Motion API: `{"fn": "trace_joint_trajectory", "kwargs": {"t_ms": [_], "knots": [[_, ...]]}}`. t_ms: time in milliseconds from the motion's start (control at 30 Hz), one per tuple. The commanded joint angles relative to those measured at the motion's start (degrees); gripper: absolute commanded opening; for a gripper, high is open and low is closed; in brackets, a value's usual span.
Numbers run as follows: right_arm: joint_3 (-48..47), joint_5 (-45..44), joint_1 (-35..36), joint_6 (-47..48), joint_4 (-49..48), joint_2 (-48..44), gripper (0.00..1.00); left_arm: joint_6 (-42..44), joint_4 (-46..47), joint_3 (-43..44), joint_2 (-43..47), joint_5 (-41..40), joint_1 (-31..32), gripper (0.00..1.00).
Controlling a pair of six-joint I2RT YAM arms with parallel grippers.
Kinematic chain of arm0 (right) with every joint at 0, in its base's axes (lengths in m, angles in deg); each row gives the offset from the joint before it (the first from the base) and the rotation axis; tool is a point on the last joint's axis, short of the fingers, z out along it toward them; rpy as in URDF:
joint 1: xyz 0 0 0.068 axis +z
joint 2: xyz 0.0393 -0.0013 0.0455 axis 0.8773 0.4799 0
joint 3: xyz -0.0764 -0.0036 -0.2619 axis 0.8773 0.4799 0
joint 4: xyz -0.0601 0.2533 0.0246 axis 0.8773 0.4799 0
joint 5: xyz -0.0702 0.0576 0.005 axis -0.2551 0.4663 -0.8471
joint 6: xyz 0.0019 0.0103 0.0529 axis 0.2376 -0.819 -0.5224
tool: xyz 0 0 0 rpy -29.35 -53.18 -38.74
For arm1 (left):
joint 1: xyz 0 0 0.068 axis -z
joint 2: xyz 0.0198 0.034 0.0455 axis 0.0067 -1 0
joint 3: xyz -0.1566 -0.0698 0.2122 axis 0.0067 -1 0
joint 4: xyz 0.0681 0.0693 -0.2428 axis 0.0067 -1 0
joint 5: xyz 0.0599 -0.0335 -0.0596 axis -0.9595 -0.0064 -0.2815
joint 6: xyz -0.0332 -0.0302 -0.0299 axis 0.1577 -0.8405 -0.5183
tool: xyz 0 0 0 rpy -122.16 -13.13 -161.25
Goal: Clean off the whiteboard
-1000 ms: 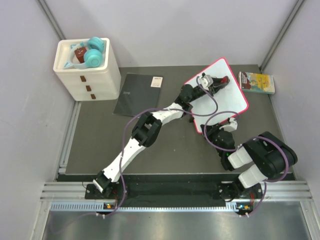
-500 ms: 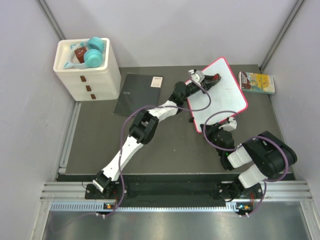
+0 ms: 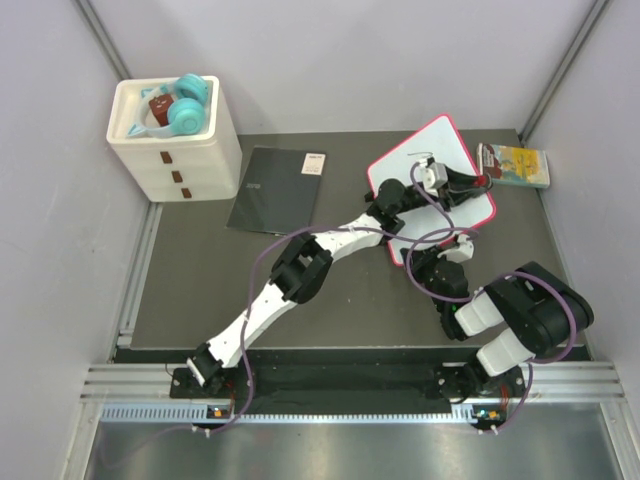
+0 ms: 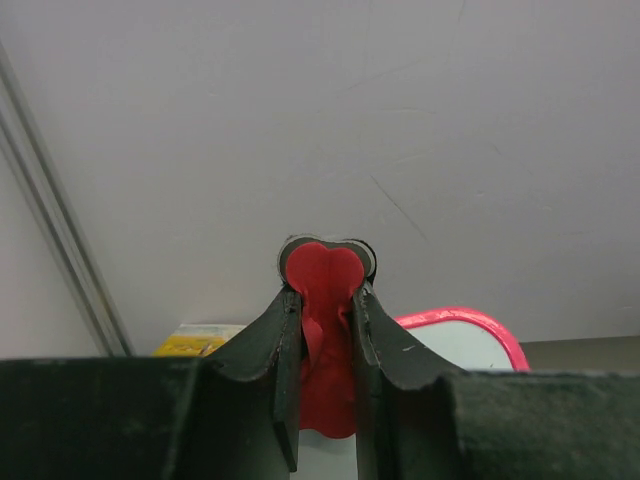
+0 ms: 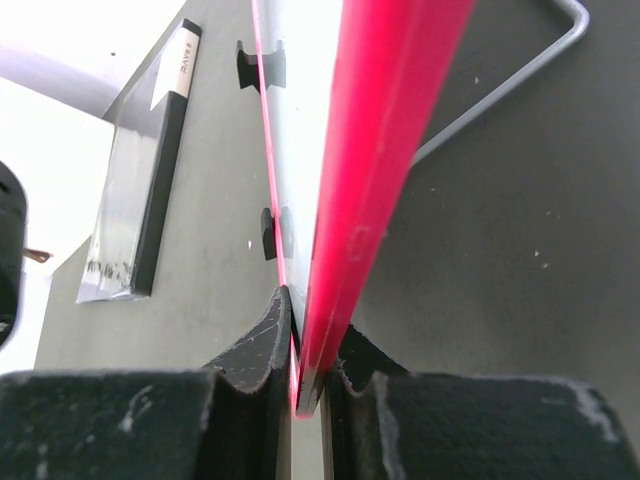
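While the right gripper (image 5: 308, 345) pinches the near rim of the whiteboard (image 3: 432, 142), far right on the table (image 3: 200, 280), left gripper (image 4: 320, 300) clamps a red eraser (image 4: 322, 268) at board's right edge. Risk: overshoot strikes yellow book (image 3: 513, 165); hard pressure twists board from pinch.

Bright even light; wrist-view foregrounds blurred.

The black notebook (image 3: 272, 188) bears a white label whose print is too small to read.
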Motion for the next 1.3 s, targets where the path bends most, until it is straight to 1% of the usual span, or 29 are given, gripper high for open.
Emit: {"fn": "trace_joint_trajectory", "kwargs": {"t_ms": [0,33,100,200,233,367,500,633,667,767,800,867,900,967,1033,1267], "knots": [[2.11,10.81,3.19,8.29,21.63,2.57,0.0,6.38,-8.81,3.28,-0.69,-4.01,0.48,0.0],[2.19,10.72,3.19,8.29,21.8,2.48,0.0,9.53,-10.12,3.02,-0.96,-6.55,0.21,0.0],[2.37,10.72,3.19,8.29,21.81,2.3,0.0,10.95,-11.72,2.84,-2.1,-8.94,-0.84,0.0],[2.28,10.8,3.19,8.29,21.72,2.57,0.0,10.26,-12.07,2.75,-3.68,-11.14,-3.21,0.0],[2.28,10.81,3.19,8.29,21.63,2.57,0.0,8.44,-12.33,2.66,-3.86,-11.75,-3.83,0.0],[2.02,10.89,3.19,8.38,21.81,2.83,0.0,9.64,-13.83,2.22,-4.56,-14.21,-5.76,0.0],[1.93,10.89,3.19,8.38,21.63,3.18,0.0,8.69,-13.83,1.96,-4.65,-15.01,-7.52,0.0],[1.84,10.98,3.19,8.29,21.54,3.36,0.0,5.79,-9.89,0.73,-3.69,-11.86,-7.7,0.0],[1.76,10.89,3.19,8.38,21.54,3.45,0.0,4.91,-9.0,-0.23,-3.34,-9.67,-7.44,0.0],[1.75,10.98,3.19,8.38,21.72,3.36,0.0,1.92,-3.91,-3.92,-1.23,-6.5,-6.3,0.0],[1.84,10.89,3.19,8.38,21.63,3.36,0.0,1.22,-2.77,-4.71,-0.7,-3.27,-5.86,0.0],[1.84,10.98,3.19,8.38,21.72,3.36,0.0,0.25,1.36,-7.26,1.14,0.27,-4.89,0.0],[1.93,10.98,3.19,8.29,21.63,3.36,0.0,-1.76,3.2,-7.96,1.93,2.37,-4.71,0.0],[1.93,10.89,3.19,8.29,21.63,3.36,0.0,-5.36,8.11,-9.11,2.64,2.92,-4.1,0.0],[1.84,10.98,3.28,8.29,21.63,3.45,0.0,-6.52,9.46,-8.94,3.52,2.39,-3.75,0.0],[1.67,10.98,3.28,8.38,21.63,3.71,0.0,-6.44,9.03,-6.57,4.14,2.57,-2.34,0.0]]}}
